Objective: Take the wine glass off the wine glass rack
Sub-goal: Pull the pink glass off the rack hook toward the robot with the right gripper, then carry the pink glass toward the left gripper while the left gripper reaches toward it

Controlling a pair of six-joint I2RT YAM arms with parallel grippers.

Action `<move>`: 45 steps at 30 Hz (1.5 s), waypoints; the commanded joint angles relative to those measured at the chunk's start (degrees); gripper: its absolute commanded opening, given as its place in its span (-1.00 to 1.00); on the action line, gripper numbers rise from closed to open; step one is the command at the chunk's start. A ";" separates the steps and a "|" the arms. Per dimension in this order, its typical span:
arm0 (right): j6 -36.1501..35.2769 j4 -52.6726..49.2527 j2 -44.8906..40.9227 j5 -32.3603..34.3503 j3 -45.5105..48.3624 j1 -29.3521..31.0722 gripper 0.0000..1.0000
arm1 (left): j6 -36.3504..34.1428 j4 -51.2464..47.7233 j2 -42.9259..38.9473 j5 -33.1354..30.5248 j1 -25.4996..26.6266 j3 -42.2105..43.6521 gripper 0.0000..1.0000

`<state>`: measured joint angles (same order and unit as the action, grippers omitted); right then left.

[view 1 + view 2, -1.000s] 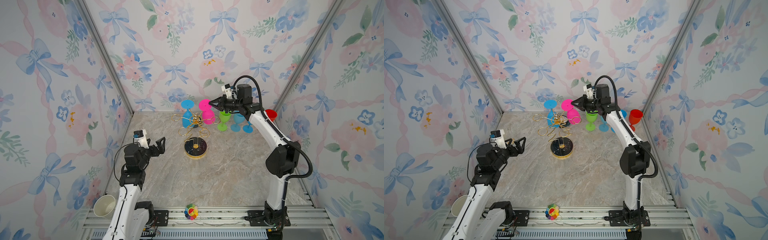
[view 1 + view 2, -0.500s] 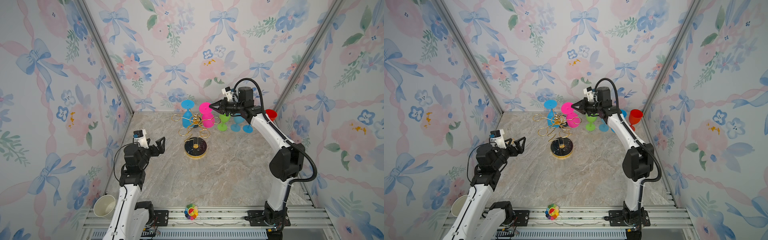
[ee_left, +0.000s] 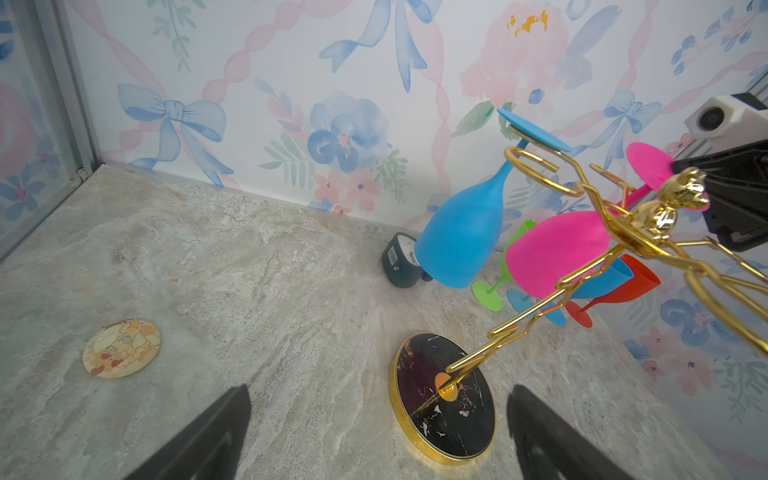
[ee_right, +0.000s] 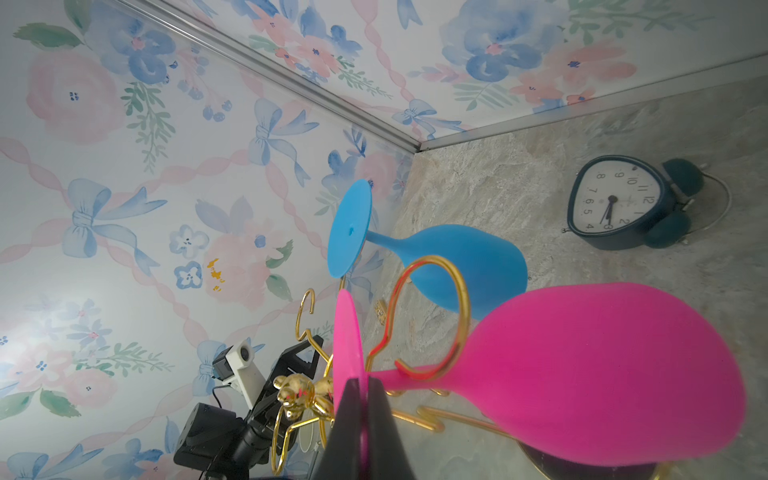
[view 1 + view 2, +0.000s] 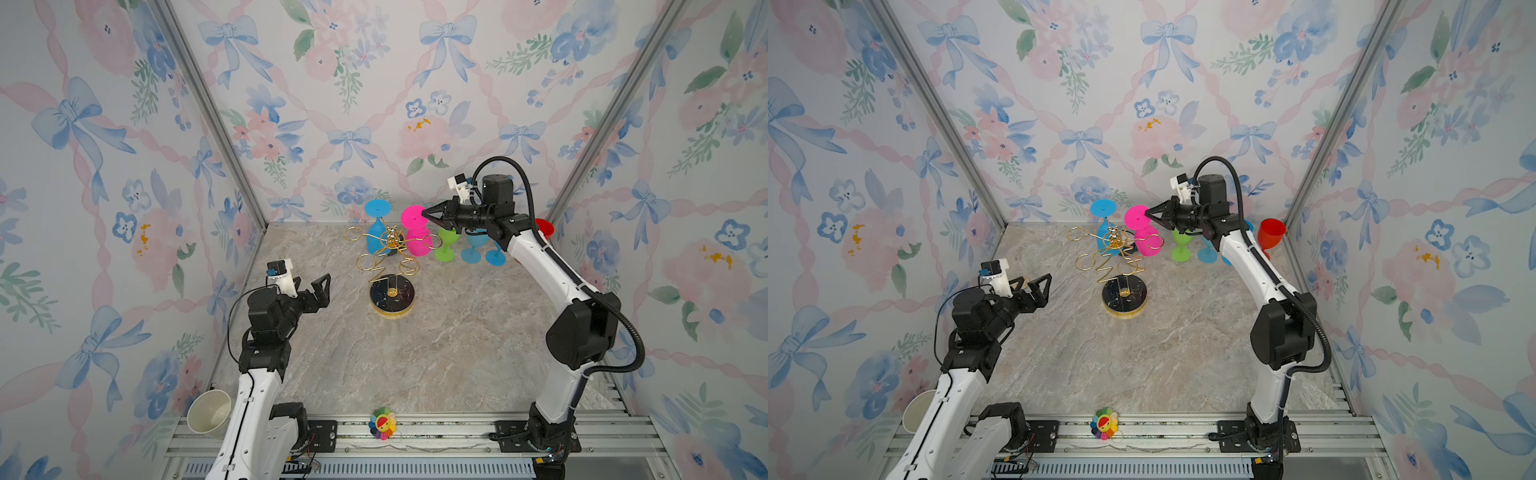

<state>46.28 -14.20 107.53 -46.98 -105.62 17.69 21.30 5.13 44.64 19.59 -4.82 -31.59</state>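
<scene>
**Pinch on the pink wine glass (image 4: pixel 602 374) at the wine glass rack (image 5: pixel 392 296)**

The right gripper (image 5: pixel 424 213), right of centre and above the middle in both top views, is closed tight on the rim of the glass's round foot. The glass hangs bowl-down and tilted. Its stem lies against one gold loop of the rack, but whether it sits inside the loop cannot be told. Left of it, a blue wine glass (image 5: pixel 376 235) hangs bowl-down from another loop. The rack's black, gold-rimmed base stands on the marble table (image 5: pixel 415 353) at the centre of the frame.

Right of the gripper and partly behind the arm, a green glass (image 5: pixel 446 239), blue glasses (image 5: pixel 471 258) and a red glass (image 5: pixel 1271 235) stand upright by the back wall. A dark alarm clock (image 4: pixel 623 203) sits on the table behind the rack.

The left gripper (image 5: pixel 1034 282), at centre left, hovers with its jaws wide apart and nothing between them. It points toward the rack from well apart. A round badge (image 3: pixel 121 348) lies on the table. A paper cup (image 5: pixel 209 411) sits at lower left, and a rainbow flower toy (image 5: pixel 382 423) at bottom centre.
</scene>
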 commanded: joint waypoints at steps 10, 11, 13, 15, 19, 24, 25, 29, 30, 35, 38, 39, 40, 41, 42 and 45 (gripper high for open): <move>-0.72 3.03 -7.67 -0.64 6.75 -4.62 -0.89 | 0.67 1.16 -0.80 1.06 -0.28 0.92 0.96; -0.75 3.18 -8.21 -0.69 7.30 -4.97 -0.89 | 0.67 1.15 -0.72 1.08 -0.28 0.90 0.96; -0.76 3.46 -9.81 -0.82 8.93 -5.93 -0.89 | 0.72 1.12 -0.71 1.15 -0.32 0.83 0.96; -1.09 3.34 -11.52 -0.71 10.62 -6.83 -0.89 | 0.70 1.14 -0.90 1.15 -0.28 0.84 0.96; -3.41 1.73 -16.31 0.97 14.10 -8.68 -0.89 | 0.67 1.38 -0.90 1.90 -0.27 0.85 0.96; -7.88 -2.04 -22.64 5.66 17.76 -9.70 -0.89 | 0.66 1.49 -0.44 3.66 -0.03 0.67 0.95; -9.09 -3.17 -23.91 6.52 18.39 -9.70 -0.89 | 0.60 1.53 -0.47 4.14 0.14 0.57 0.96; -13.92 -6.88 -28.63 9.48 20.68 -9.70 -0.89 | -0.40 1.49 -1.09 5.11 1.87 0.23 0.95; -14.89 -7.60 -29.88 9.83 21.42 -9.70 -0.89 | -0.76 1.44 -1.30 5.05 2.70 0.13 0.94; -18.51 -9.77 -35.48 10.65 25.80 -9.73 -0.89 | -1.76 0.03 -2.89 6.05 7.16 -0.42 0.94; -20.79 -12.50 -39.35 12.01 28.46 -9.65 -0.90 | -2.96 -4.00 -4.07 5.92 9.61 -3.13 0.93; -21.41 -13.13 -40.71 12.44 29.75 -9.61 -0.91 | -3.25 -5.44 -4.71 5.98 10.21 -4.21 0.93; -22.00 -13.67 -42.04 13.01 31.02 -9.61 -0.92 | -3.65 -6.86 -5.32 6.32 10.72 -5.44 0.93; -22.38 -14.01 -43.19 13.28 32.13 -9.52 -0.93 | -3.80 -8.09 -5.94 6.86 11.11 -6.50 0.94; -22.92 -14.43 -44.41 13.49 33.48 -9.52 -0.94 | -3.90 -9.48 -6.51 7.43 11.60 -7.07 0.93; -24.44 -15.47 -47.68 14.06 36.67 -9.27 -0.95 | -2.96 -11.62 -7.99 9.34 13.31 -10.37 0.94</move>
<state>25.10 -27.33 62.39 -34.26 -70.98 8.25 19.14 -3.36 38.20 26.09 7.38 -38.96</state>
